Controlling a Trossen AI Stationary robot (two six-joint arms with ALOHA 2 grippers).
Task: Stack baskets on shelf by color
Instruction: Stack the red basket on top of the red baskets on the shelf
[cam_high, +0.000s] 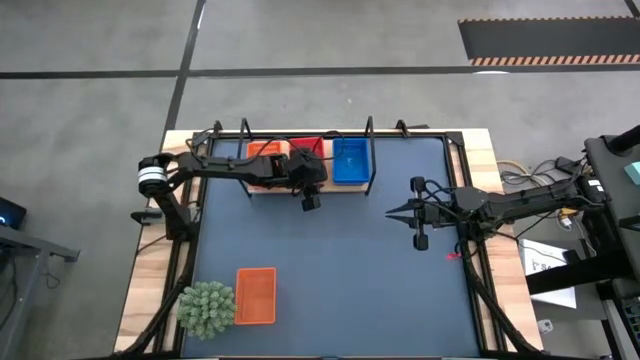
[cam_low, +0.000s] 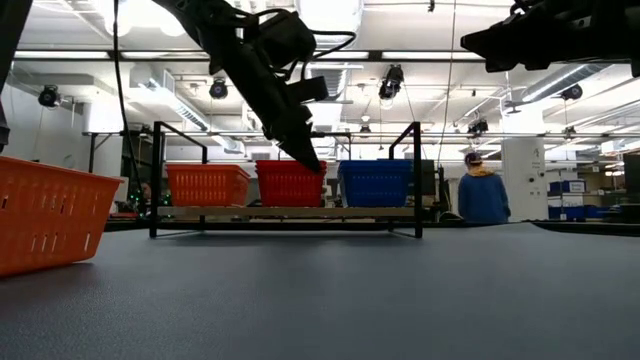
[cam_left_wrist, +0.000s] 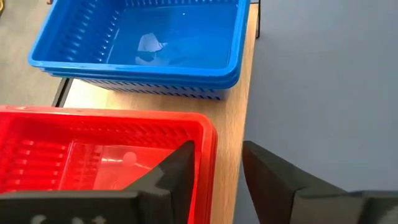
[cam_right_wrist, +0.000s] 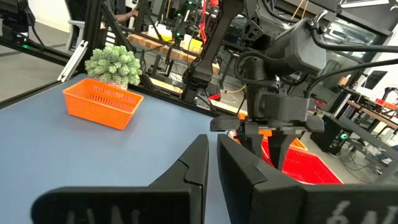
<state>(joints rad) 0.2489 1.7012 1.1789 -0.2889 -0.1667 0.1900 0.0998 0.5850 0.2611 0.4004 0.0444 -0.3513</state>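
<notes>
The shelf (cam_low: 290, 212) stands at the table's far side and holds an orange stack (cam_high: 266, 150), a red stack (cam_high: 305, 148) and a blue stack (cam_high: 350, 160) of baskets side by side. One orange basket (cam_high: 255, 295) lies alone on the mat near the front left. My left gripper (cam_left_wrist: 217, 146) is open and points down over the red stack's near wall (cam_left_wrist: 208, 143), by the corner toward the blue stack (cam_left_wrist: 161, 37), with one finger inside and one outside. My right gripper (cam_high: 392, 211) is shut and hovers above the mat right of centre.
A green spiky plant ball (cam_high: 206, 308) sits beside the lone orange basket at the near left corner. The shelf's black upright loops (cam_low: 415, 150) rise around the stacks. A person (cam_low: 483, 190) stands in the room beyond the table.
</notes>
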